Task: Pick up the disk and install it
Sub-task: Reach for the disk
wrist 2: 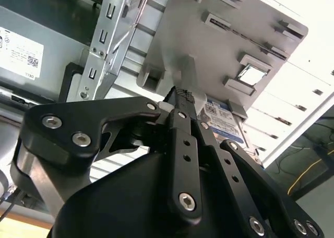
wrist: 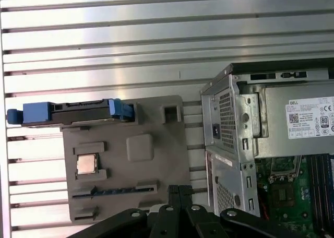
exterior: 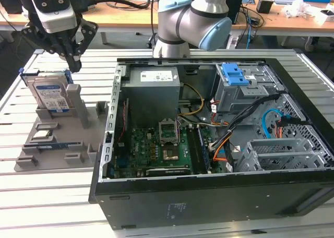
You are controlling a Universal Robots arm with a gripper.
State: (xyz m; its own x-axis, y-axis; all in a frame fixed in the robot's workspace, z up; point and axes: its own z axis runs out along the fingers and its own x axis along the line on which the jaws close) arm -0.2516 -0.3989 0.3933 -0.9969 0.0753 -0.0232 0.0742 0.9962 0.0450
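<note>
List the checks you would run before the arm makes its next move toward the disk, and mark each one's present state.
1. Disk upright in the grey tray: ok.
2. Hand carrying nothing: ok.
3. Hand open for a grasp: not ok, it is shut.
4. Hand lined up over the disk: cannot tell.
5. Computer case open, inside exposed: ok.
6. Drive cage free to take the disk: cannot tell.
</note>
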